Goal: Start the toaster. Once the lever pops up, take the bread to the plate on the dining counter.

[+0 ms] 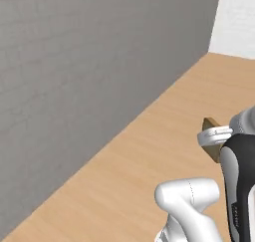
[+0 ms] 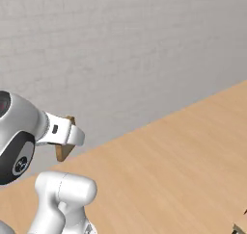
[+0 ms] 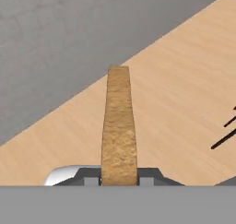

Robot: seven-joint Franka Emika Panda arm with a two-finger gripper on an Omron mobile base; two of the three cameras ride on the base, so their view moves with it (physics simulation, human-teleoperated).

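Claw point(image 3: 119, 179) around 1 bread slice point(image 3: 119, 126)

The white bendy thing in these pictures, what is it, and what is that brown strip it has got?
It is a robot arm on a base that can drive. Two cameras ride behind it, one on its left and one on its right. The third sits on its hand and looks along the fingers. The brown strip is a slice of bread, seen edge-on, pinched in the shut hand. In the right base view it pokes out behind the hand. Below is a pale wooden floor, with a grey wall behind it.
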